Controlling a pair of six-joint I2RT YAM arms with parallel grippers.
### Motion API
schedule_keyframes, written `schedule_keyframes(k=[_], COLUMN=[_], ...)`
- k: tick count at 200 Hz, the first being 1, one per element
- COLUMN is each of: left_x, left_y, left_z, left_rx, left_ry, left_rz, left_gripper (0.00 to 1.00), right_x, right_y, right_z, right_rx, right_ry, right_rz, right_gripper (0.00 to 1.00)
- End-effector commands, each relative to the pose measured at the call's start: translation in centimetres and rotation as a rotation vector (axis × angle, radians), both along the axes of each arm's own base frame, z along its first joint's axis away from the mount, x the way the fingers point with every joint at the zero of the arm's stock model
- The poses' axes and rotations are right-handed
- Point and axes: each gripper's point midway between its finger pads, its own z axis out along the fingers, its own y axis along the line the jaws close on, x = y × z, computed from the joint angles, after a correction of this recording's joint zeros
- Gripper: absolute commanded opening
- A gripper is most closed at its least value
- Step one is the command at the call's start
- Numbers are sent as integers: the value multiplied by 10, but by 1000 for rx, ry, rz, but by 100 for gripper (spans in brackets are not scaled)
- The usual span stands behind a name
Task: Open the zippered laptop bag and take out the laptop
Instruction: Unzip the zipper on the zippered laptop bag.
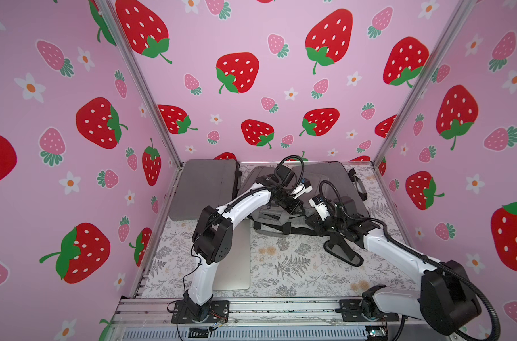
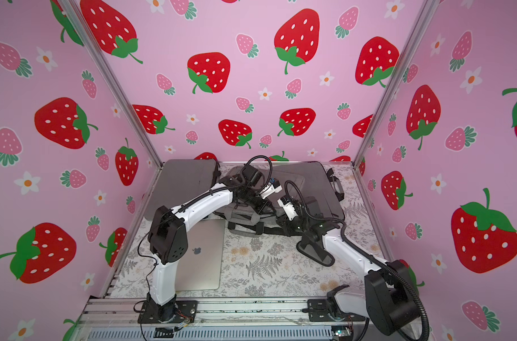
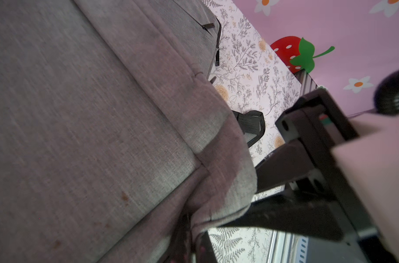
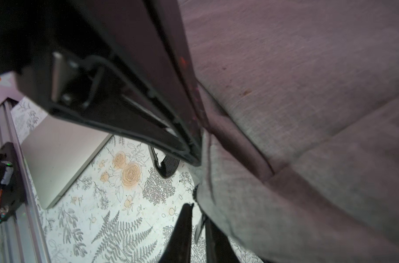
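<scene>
laptop bag (image 1: 269,220) light grey, lies centre-rear of the floral tablecloth (image 1: 295,265), both arms converge over it and hide most of its top in both top views; left gripper (image 1: 294,206) fingers pressed together on the bag's near edge, in left wrist view the grey fabric runs down between the dark fingers (image 3: 181,239) at bottom of frame; right gripper (image 4: 197,216) just beside the same edge, fingers a little apart with tablecloth showing through the gap, a thin sliver sits between them, cannot tell what it is or whether it is held; silver laptop (image 2: 204,259) lies flat and closed on the cloth at lower left of the table, outside the bags, apart from the laptop bag, left arm elbow crosses over it and covers much of it in a top view (image 1: 236,259); darker grey sleeve (image 1: 204,186) at rear left just beside the laptop bag; another grey bag (image 1: 331,177) at rear right with a black handle (image 1: 359,186) on its right side, right wrist blocks its near part; black strap with a padded piece (image 1: 342,251) lies on the cloth in front of the bags, partly under the right arm; dark zipper pull (image 3: 208,26) visible on grey fabric at top of left wrist view, which bag unclear; strawberry-print walls (image 1: 251,73) enclose three sides
</scene>
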Motion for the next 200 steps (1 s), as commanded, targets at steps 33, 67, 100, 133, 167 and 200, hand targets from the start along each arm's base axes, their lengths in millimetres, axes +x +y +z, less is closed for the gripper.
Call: schedule_keyframes(k=[33, 67, 100, 133, 167, 200], left_x=[-6, -7, -7, -8, -9, -8], left_y=[-17, -12, -13, -14, -12, -11], left_z=[47, 41, 40, 39, 27, 18], left_rx=[-172, -162, -164, -161, -101, -50], left_ry=[-139, -137, -131, -135, -151, -174], left_rz=[-82, -78, -73, -74, -84, -80], left_gripper=[0, 0, 0, 0, 0, 0], right_x=[-9, 12, 32, 46, 58, 60], right_y=[-16, -42, -38, -34, -28, -27], right_z=[18, 21, 33, 32, 53, 64], right_rx=[100, 197, 336, 412, 513, 569], right_ry=[115, 253, 333, 409, 409, 408], right_rz=[-140, -329, -406, -463, -467, -459], right_gripper=[40, 50, 57, 61, 60, 58])
